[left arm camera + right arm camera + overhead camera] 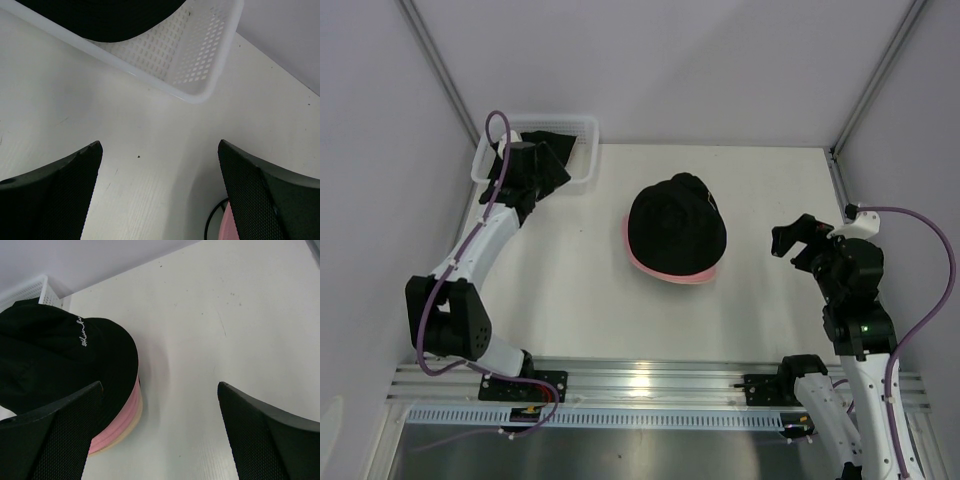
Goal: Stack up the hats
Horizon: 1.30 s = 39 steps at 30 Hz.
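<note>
White table (580, 290), black hat (100, 17) in the mesh basket (200, 55). The left gripper (160, 145), wide and empty like the right gripper (160, 385), should pinch its brim.

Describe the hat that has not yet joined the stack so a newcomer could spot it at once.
Look to the far left corner of the table, where a white mesh basket stands. The black hat lying inside it is the one. The other black hat sits mid-table on pink brims; this one alone is in the basket.
</note>
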Available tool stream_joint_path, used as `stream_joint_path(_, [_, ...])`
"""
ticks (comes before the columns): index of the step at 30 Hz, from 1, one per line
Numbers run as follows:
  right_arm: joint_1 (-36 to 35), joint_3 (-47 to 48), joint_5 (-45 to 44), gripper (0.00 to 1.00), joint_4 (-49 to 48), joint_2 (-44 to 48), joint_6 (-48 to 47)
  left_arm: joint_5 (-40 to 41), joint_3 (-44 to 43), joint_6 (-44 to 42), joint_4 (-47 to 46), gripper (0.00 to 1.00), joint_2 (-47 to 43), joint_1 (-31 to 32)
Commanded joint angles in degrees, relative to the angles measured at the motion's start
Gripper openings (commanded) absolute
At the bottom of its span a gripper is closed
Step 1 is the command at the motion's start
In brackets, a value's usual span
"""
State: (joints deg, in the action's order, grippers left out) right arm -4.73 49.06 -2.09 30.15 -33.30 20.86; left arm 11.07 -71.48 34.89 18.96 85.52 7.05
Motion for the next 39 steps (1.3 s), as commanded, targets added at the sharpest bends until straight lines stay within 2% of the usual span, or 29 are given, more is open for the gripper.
stream_joint_path(1, [0.2,-0.3,-0.4,1.00,-2.4,0.3,0.2,2.0,-2.6,-0.1,-2.3,1.00,0.9,-0.7])
stream_joint_path(13, [0.2,-2.8,-1.2,0.99,-4.3,1.8,2.1,5.2,-3.1,1.2,-2.7,1.00,2.9,-0.7])
stream_joint_path(17, [0.2,-0.7,0.8,0.99,-5.3,0.5,2.8,6.2,-2.2,3.6,-2.2,0.99,2.2,-0.8])
stream_joint_path(21, [0.2,-0.8,-0.3,1.00,-5.0,0.5,1.5,5.3,0.2,5.4,-6.5,0.99,2.2,-0.7])
stream_joint_path(26, [0.2,-2.3,0.1,0.99,-5.2,0.9,2.6,4.1,-0.8,6.6,-5.9,0.99,3.9,-0.7])
stream_joint_path(39, [0.2,-3.4,-0.1,0.99,-6.2,1.1,3.0,5.5,-1.5,2.7,-5.6,1.00,3.1,-0.7])
